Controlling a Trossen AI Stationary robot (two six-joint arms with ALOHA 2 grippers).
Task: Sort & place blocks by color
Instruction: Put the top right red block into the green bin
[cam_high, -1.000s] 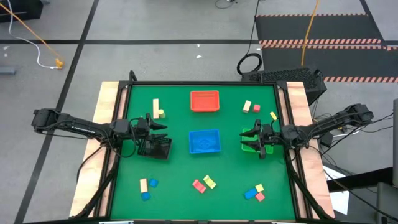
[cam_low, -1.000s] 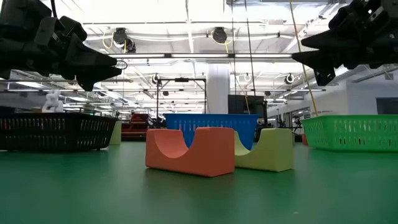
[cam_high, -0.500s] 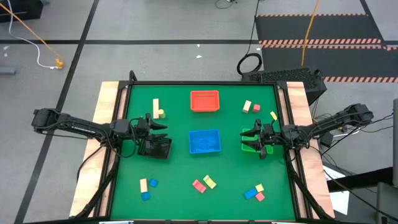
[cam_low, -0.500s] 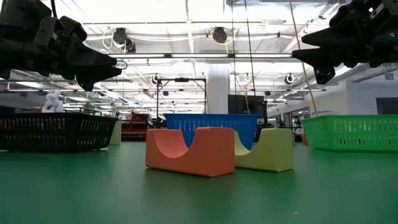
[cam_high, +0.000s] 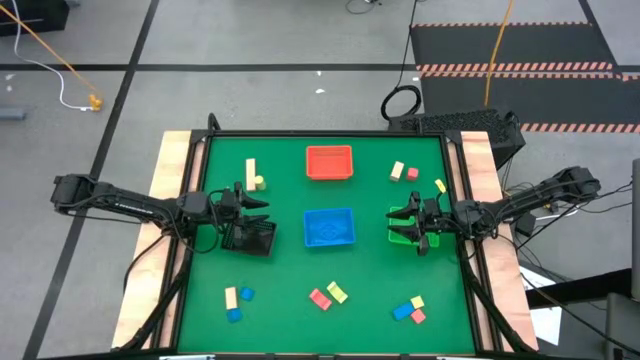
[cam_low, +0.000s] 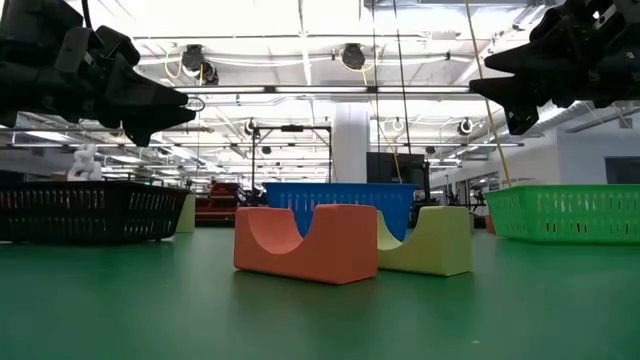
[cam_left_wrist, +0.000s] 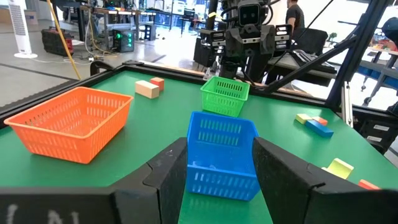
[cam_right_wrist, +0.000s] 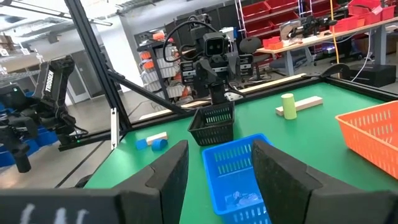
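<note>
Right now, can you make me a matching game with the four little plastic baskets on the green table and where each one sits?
Things:
1. red plastic basket
2. blue plastic basket
3. black plastic basket
4. green plastic basket

Places (high view):
A. under the right gripper
B. in the table's middle
C. under the left gripper
D. at the far edge, beyond the blue one

Pairs: 1-D, 2-B, 3-C, 4-A
</note>
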